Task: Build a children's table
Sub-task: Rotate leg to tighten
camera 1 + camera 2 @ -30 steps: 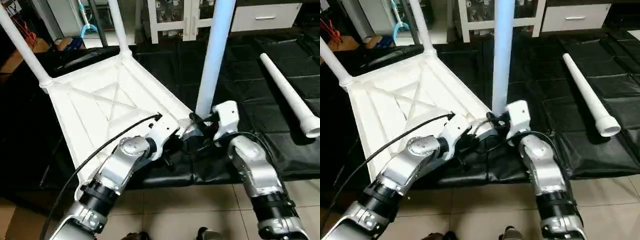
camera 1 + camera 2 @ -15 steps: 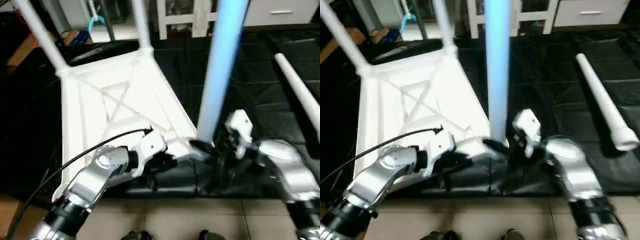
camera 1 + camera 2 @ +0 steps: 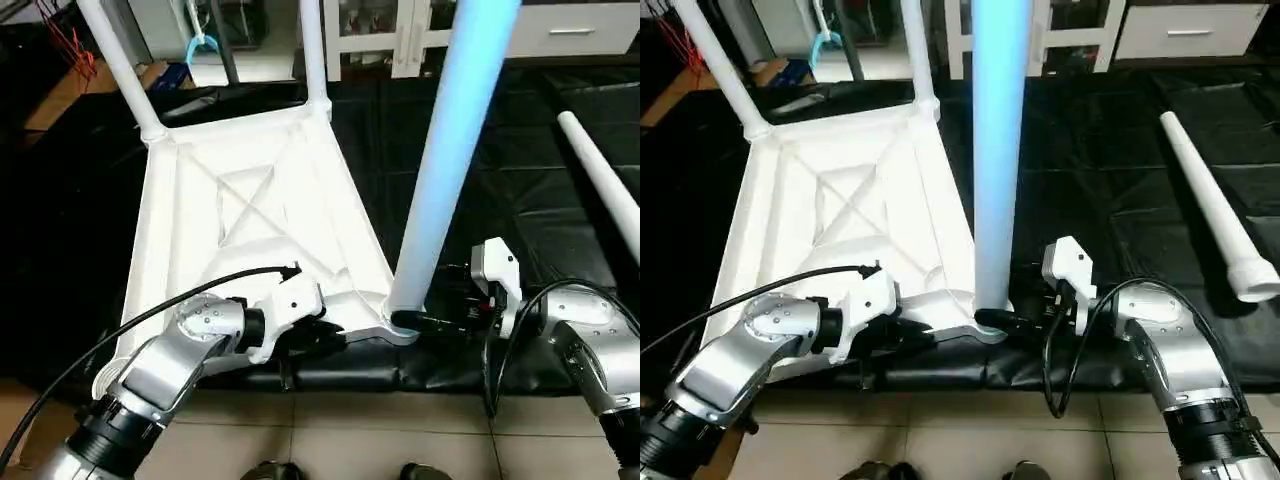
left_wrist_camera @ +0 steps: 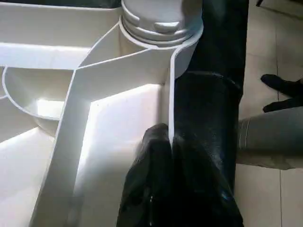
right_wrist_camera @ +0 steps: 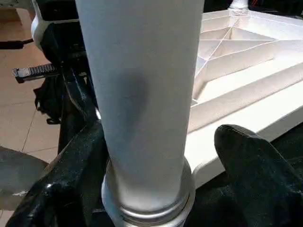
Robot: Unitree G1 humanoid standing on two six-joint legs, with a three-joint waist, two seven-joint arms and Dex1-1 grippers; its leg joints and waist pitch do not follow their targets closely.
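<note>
The white tabletop point(image 3: 250, 200) lies upside down on a black mat, its X-ribs facing up. Two legs stand in the far sockets point(image 3: 120, 65) point(image 3: 312, 50). A third leg point(image 3: 445, 160) stands upright in the near right socket point(image 4: 161, 19). One more leg point(image 3: 1210, 200) lies loose on the mat to the right. My left gripper point(image 3: 335, 335) is shut on the tabletop's near rim point(image 4: 169, 94), close to that socket. My right gripper point(image 3: 420, 322) is open, one finger on each side of the upright leg's base point(image 5: 142, 94); the right-hand finger point(image 5: 251, 170) stands off it.
The black mat point(image 3: 520, 140) covers the table under the tabletop and ends above beige tiles point(image 3: 330, 430) near my feet. White cabinets point(image 3: 400, 30) and a drawer unit point(image 3: 580, 30) stand at the back. A cardboard box point(image 3: 60, 90) sits at the far left.
My right gripper's fingers have spread wider at the upright leg's base and the forearm has drawn back to the right. The camera has shifted. My left gripper stays on the rim.
</note>
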